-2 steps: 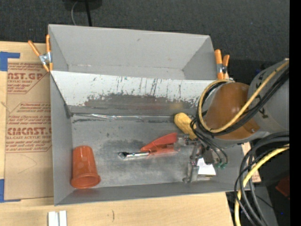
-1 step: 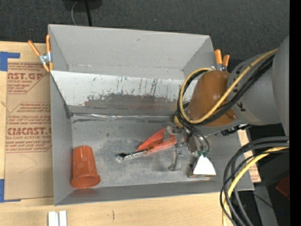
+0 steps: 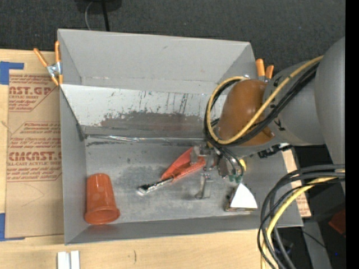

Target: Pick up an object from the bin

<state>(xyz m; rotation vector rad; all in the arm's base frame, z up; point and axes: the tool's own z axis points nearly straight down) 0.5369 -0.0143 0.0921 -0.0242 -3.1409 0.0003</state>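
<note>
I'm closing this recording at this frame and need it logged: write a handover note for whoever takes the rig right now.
Gripper: low in the right half of the bin, at the upper end of the red-handled tool; whether it has a grip cannot be told.
Things: the tool lies slanted mid-floor, metal tip toward lower left. An orange cup lies on its side in the lower left corner. A white wedge-shaped piece lies by the lower right wall.
Done: nothing appears lifted.
Left: secure one object, likely the tool, and raise it out.
</note>
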